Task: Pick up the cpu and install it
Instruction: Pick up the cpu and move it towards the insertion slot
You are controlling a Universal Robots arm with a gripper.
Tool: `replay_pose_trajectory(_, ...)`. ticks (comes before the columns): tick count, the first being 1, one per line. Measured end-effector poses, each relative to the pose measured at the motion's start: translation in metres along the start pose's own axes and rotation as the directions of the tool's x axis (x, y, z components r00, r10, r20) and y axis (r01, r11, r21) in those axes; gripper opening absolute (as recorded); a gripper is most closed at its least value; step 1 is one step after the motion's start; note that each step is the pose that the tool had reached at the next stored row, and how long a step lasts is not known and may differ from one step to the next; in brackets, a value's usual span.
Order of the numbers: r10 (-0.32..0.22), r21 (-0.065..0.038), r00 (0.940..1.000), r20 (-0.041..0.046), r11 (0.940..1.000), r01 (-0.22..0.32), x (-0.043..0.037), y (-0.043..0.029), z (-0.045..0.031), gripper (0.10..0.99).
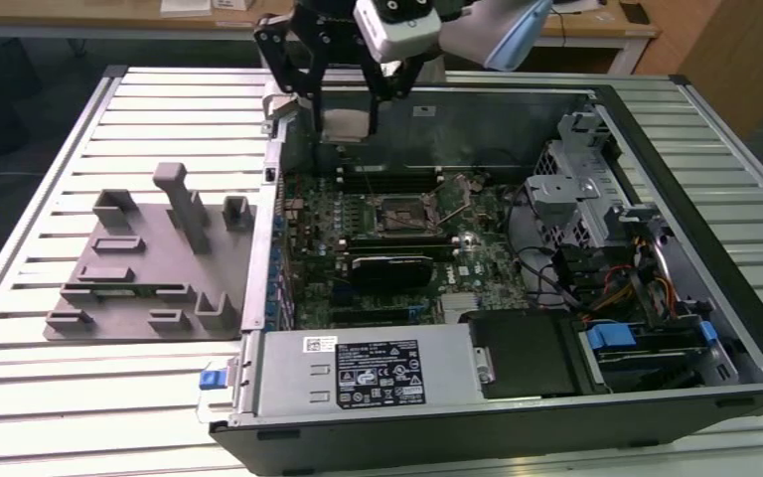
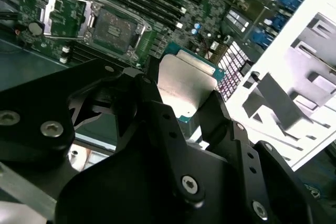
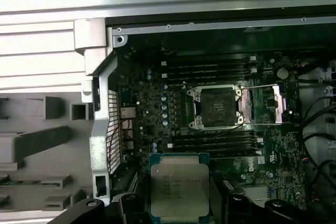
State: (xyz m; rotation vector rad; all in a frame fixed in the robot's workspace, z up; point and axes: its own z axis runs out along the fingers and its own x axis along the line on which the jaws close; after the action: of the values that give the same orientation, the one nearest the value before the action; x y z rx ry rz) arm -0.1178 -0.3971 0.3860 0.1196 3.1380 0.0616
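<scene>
The gripper [image 1: 346, 127] pinches the cpu [image 3: 178, 187] by two opposite edges between its fingers and holds it in the air above the motherboard [image 3: 157, 119], near its edge toward the grey fixture [image 1: 143, 268] and well apart from the open socket [image 3: 216, 107]. The hold looks thin, so I think the chip could tilt or slip. Set down crooked, it may damage the socket contacts.

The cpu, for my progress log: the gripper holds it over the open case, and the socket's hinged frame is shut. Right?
Not quite. The gripper holds the cpu over the open case, but the hinged frame of the socket is swung open, leaving it bare; the first wrist view shows it.
</scene>
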Motion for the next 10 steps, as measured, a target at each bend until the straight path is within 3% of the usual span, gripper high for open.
replay_pose_trajectory(10, 0.000, 0.000, 1.0000, -0.0036, 1.0000, 0.000, -0.0296, 0.0016, 0.0156, 0.541)
